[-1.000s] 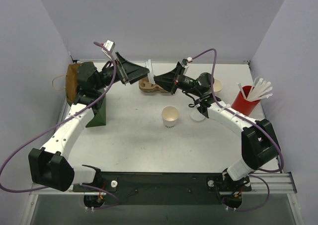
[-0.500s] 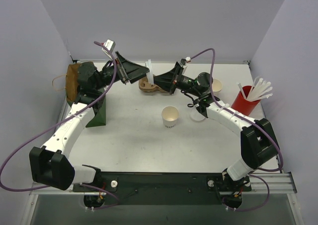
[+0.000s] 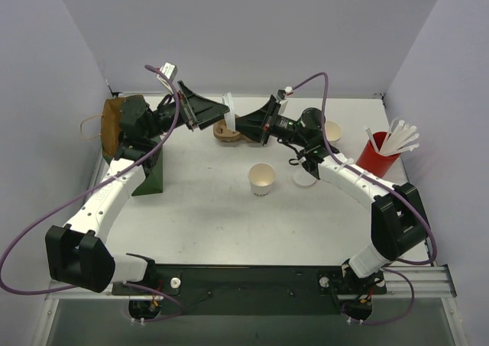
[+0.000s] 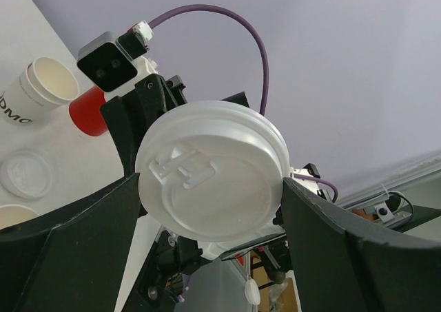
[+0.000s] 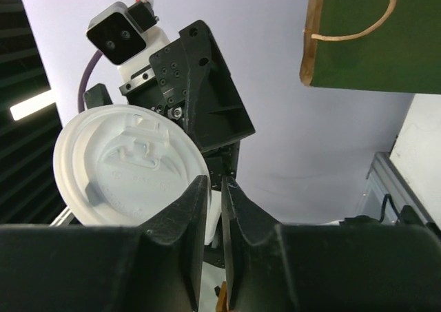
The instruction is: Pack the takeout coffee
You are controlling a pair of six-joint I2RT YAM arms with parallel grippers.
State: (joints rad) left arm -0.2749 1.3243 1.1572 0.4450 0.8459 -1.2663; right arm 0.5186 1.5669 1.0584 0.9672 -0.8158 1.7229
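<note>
Left gripper point(image 4: 212, 188): fingers spread wide and clamped across the white lid point(image 4: 210, 174), both inner faces touching its rim; the lid is held in the air above the far side of the table point(image 3: 206, 208), flat face toward the left wrist camera. Right gripper point(image 5: 213, 191): fingers nearly together, only a narrow slit between them; tips just beside the lid's rim; contact cannot be told. An open white cup point(image 3: 262, 179) stands on the table, well apart.
</note>
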